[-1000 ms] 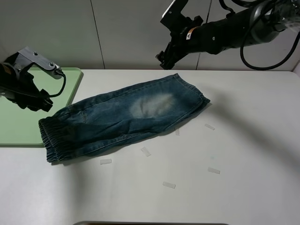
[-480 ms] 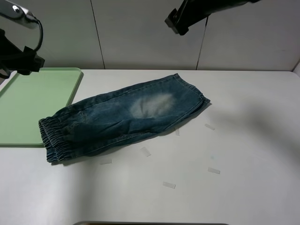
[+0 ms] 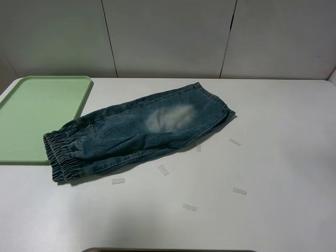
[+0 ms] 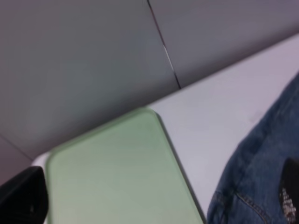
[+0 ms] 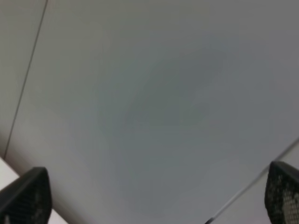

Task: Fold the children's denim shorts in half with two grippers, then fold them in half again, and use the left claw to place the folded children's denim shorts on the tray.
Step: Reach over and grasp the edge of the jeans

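Note:
The children's denim shorts point(image 3: 136, 131) lie flat on the white table, folded lengthwise, with the ruched waistband at the left end touching the tray's edge and a pale bleached patch on top. The light-green tray point(image 3: 31, 115) sits at the far left, with nothing on it. Neither arm shows in the exterior high view. In the left wrist view the left claw point(image 4: 156, 200) is open and empty, high above the tray point(image 4: 112, 172) and the shorts point(image 4: 261, 172). In the right wrist view the right gripper point(image 5: 154, 196) is open and empty, facing the grey wall.
Several small white tape strips point(image 3: 163, 169) lie on the table in front of and to the right of the shorts. A grey panelled wall point(image 3: 168, 37) stands behind the table.
Both arms have risen and left the exterior high view, the left one from above the tray, the right one from behind the shorts. The shorts have not moved.

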`<state>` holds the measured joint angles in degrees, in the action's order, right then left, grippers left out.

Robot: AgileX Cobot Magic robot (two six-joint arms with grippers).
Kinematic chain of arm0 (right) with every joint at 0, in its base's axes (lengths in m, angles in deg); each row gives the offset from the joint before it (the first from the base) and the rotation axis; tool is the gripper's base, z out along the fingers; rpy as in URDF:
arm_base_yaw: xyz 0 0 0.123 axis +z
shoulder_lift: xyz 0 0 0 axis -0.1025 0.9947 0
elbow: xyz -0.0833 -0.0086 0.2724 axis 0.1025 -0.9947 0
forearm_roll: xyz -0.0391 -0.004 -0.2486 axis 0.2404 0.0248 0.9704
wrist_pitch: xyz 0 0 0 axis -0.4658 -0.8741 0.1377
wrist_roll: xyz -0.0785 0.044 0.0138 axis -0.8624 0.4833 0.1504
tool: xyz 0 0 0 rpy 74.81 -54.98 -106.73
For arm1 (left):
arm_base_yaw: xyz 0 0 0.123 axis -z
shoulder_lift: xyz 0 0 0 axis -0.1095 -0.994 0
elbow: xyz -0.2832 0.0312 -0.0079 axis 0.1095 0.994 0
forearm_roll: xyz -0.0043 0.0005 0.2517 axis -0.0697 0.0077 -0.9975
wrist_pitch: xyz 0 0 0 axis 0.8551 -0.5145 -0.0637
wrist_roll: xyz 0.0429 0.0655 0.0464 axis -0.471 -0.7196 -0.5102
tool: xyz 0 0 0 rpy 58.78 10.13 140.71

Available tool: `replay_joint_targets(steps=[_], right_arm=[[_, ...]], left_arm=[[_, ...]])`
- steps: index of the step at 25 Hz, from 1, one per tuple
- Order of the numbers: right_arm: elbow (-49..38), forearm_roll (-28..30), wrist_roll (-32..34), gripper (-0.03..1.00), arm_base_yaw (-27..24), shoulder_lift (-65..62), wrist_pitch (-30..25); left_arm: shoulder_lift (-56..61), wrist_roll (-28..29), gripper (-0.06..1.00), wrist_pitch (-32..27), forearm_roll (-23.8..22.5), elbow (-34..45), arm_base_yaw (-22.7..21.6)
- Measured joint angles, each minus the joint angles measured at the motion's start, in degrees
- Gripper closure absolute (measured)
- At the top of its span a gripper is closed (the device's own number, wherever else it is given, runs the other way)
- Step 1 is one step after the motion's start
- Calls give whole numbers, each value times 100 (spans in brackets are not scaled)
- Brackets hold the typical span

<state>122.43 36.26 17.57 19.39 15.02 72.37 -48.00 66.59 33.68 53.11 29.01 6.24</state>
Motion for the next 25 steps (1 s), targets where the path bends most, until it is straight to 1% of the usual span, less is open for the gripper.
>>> replay_joint_targets(steps=[4,7,10,13,16,18,22,25], right_arm=[[0,-151,122,27,0,-565,-137],[0,-242,136,27,0,-955,-224],[0,-292,136,27,0,-1279,-258],[0,-298,136,27,0,-1518,-293],[0,-329,136,27,0,-1720,-323],[0,-364,136,27,0,-1835,-335],[0,-484,136,27,0,-2008,-335],[0,-566,136,27,0,-2090,-348]], left_arm=[[1483,52,-5,-786,22,-30,0],[2333,114,-5,-1332,219,-195,0],[2871,143,-5,-1649,449,-323,0],[3073,176,-5,-2008,855,-355,0],[3074,192,-5,-2630,1518,-361,0],[3074,108,-5,-3024,1780,-340,0],[3074,-207,-5,-3603,1828,-104,0],[3074,-316,-5,-3683,1835,281,0]])
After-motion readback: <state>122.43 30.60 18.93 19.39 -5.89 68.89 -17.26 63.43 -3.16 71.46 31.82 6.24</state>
